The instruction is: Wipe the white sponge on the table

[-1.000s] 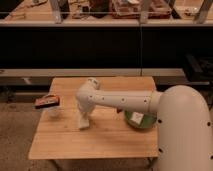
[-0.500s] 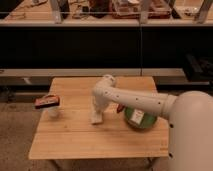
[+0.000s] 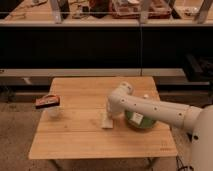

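Your gripper (image 3: 109, 116) points straight down near the middle of the wooden tabletop (image 3: 85, 140), and its lower end meets the white sponge (image 3: 107, 123). Whether the fingers are released or clenched on the sponge cannot be told from this view; the white of the gripper and the white of the sponge run together where they meet. The sponge lies flat on the tabletop, a small pale block just below the gripper and just left of the green bowl (image 3: 139, 120).

Moving outward, the white arm (image 3: 150, 107) bends sharply at an elbow above the gripper, then runs right and downward across the bowl toward the robot's rounded white body (image 3: 202, 140) at the right edge. The arm covers the upper part of the bowl, which sits on the right half of the tabletop.

At the left edge of the tabletop, well apart from the sponge, stands a clear cup (image 3: 53, 110) with a flat dark orange packet (image 3: 47, 101) resting across its top.

Behind the tabletop runs a long dark counter (image 3: 100, 45) with cluttered items on its upper surface
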You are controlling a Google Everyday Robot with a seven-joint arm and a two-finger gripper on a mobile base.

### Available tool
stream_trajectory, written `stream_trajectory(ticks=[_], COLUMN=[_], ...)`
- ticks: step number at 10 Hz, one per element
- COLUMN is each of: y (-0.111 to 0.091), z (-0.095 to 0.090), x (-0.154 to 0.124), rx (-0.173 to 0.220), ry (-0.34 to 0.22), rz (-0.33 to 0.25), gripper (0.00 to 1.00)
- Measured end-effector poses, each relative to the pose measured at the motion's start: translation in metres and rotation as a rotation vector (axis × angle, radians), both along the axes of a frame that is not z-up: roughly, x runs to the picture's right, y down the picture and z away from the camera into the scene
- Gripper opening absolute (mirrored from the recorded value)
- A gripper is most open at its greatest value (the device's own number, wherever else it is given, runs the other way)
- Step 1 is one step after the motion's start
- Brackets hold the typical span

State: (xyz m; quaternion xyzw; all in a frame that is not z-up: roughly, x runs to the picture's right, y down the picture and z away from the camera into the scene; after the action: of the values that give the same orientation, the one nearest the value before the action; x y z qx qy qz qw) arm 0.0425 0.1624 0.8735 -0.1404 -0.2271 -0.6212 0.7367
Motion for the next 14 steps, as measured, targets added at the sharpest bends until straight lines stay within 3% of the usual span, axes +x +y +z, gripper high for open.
stream_trajectory(ticks=[2, 6, 8, 11, 14], y=[0.016, 0.059, 0.083, 0.112, 0.13], z=[-0.009, -0.044, -0.062, -0.08, -0.097], x=[0.006, 0.027, 0.023, -0.015, -0.081], rx=[0.001, 0.011, 0.004, -0.008, -0.023], ry=[-0.012, -0.009, -0.018, -0.064, -0.168], rz=[-0.009, -0.078, -0.12, -0.198, -0.247], gripper=[0.18, 0.18, 0.18, 0.18, 0.18])
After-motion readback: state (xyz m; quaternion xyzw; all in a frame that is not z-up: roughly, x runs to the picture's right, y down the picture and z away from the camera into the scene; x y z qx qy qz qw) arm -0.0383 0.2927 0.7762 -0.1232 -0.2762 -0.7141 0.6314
